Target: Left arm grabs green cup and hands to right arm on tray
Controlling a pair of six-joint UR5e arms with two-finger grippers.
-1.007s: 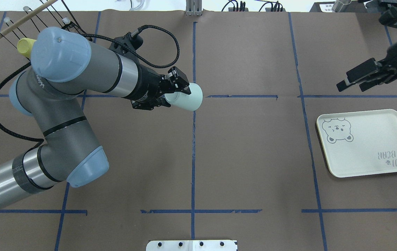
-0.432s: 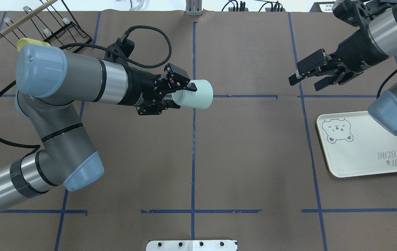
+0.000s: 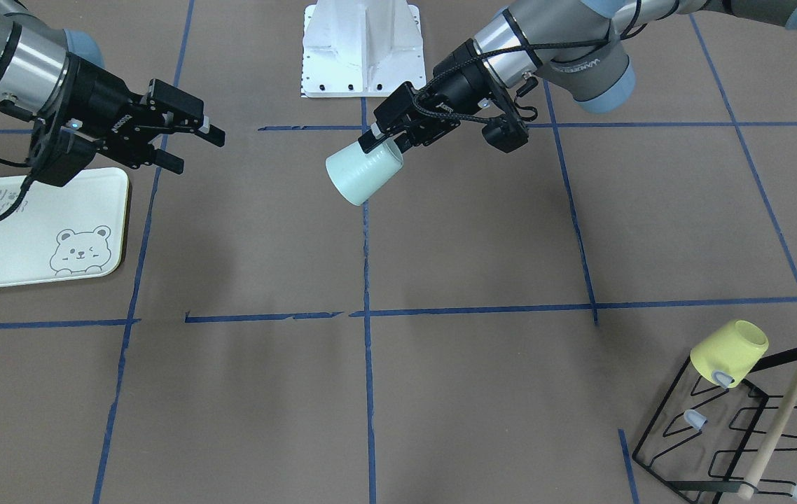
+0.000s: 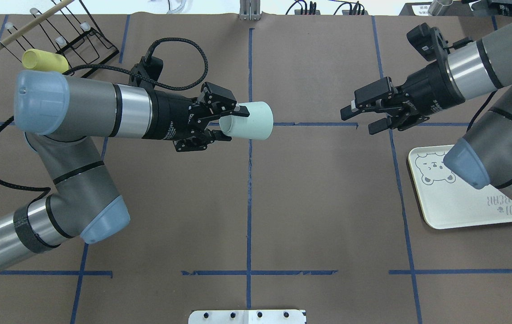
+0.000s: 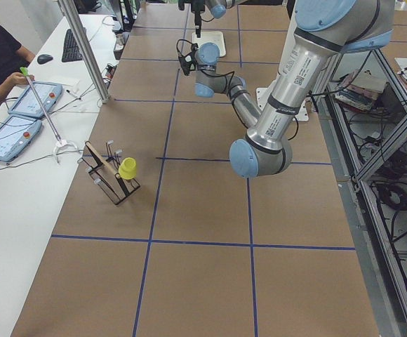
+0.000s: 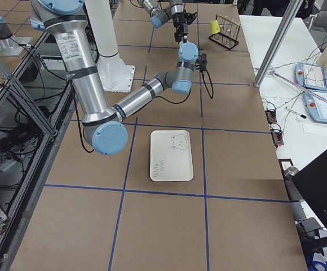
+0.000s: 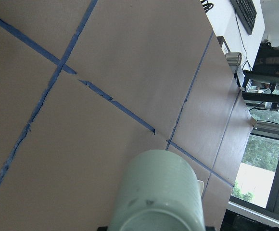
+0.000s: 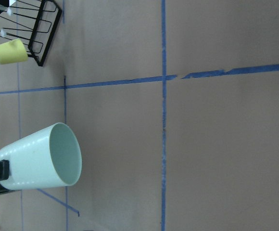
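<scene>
Overhead exterior: left hand clamped on green cup; right hand apart, facing it; yellow cup on rack.

The cup hangs sideways over the surface's middle in the left pincer, mouth toward the right pincer, well apart. The tray lies beneath the right arm. A rack bearing a second cup stands far left.

The brown table, gridded in blue tape, carries a cream tray and a black wire rack.
</scene>
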